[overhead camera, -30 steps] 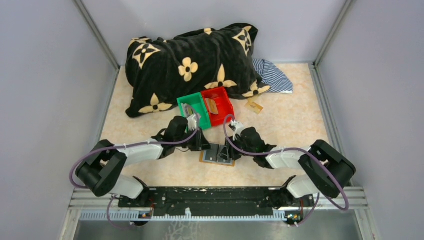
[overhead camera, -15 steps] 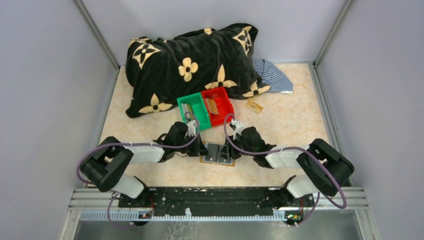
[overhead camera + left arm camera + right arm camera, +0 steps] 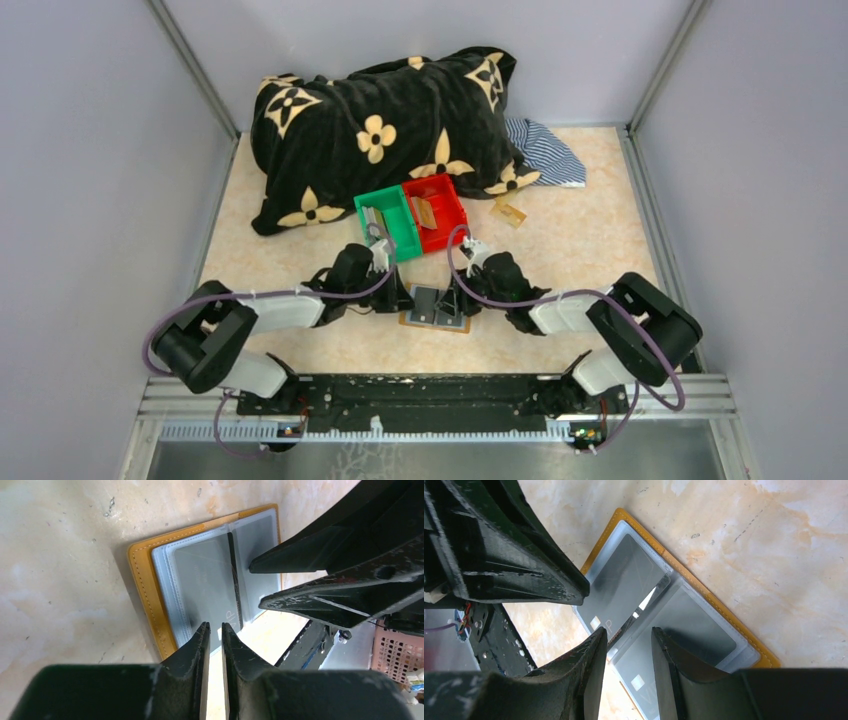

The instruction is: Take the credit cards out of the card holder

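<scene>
The card holder [image 3: 436, 310] lies open and flat on the table, tan leather with grey clear pockets. Grey credit cards marked VIP sit in its pockets, seen in the left wrist view [image 3: 207, 577] and in the right wrist view [image 3: 616, 587]. My left gripper [image 3: 404, 294] is at the holder's left edge. Its jaws are closed to a thin slit with nothing between them [image 3: 215, 628]. My right gripper [image 3: 453, 297] is open by a narrow gap [image 3: 629, 632] over the pockets beside the centre fold. I cannot tell whether it touches a card. More cards lie in the bins.
A green bin [image 3: 400, 235] and a red bin [image 3: 452, 208] stand side by side just behind the holder. A small tan piece [image 3: 510, 212] lies to their right. A black flowered pillow [image 3: 380, 120] and a striped cloth [image 3: 545, 150] fill the back.
The left arm's elbow has shifted a little. Both grippers stay at the card holder, which has not moved.
</scene>
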